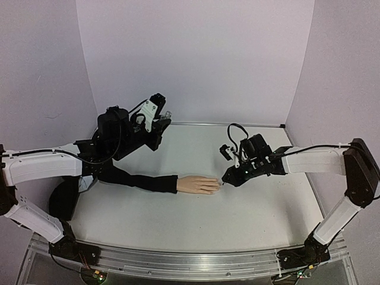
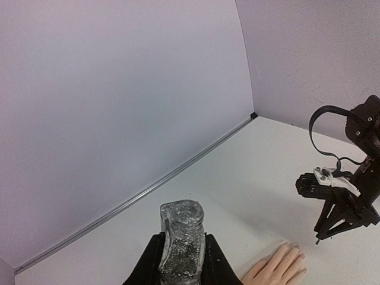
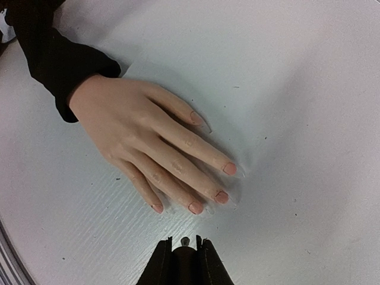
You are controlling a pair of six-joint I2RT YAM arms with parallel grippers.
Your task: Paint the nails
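Observation:
A pale mannequin hand (image 3: 139,127) lies flat on the table, extending from a black sleeve (image 1: 139,179). Its nails (image 3: 230,168) look pink, seen most closely in the right wrist view. My right gripper (image 3: 184,243) is shut on a dark polish brush cap (image 3: 185,264), whose small tip pokes out just short of the fingertips. From above, the right gripper (image 1: 228,178) sits right beside the hand (image 1: 199,184), at its fingertips. My left gripper (image 2: 181,240) is raised at the back left, shut on a clear glittery polish bottle (image 2: 181,225); from above, the left gripper (image 1: 162,117) is far from the hand.
White walls enclose the table on three sides, with a metal strip (image 2: 148,190) along the back edge. The right arm's cable loop (image 1: 236,132) rises above its wrist. A dark round shape (image 1: 62,199) lies at the sleeve's far left end.

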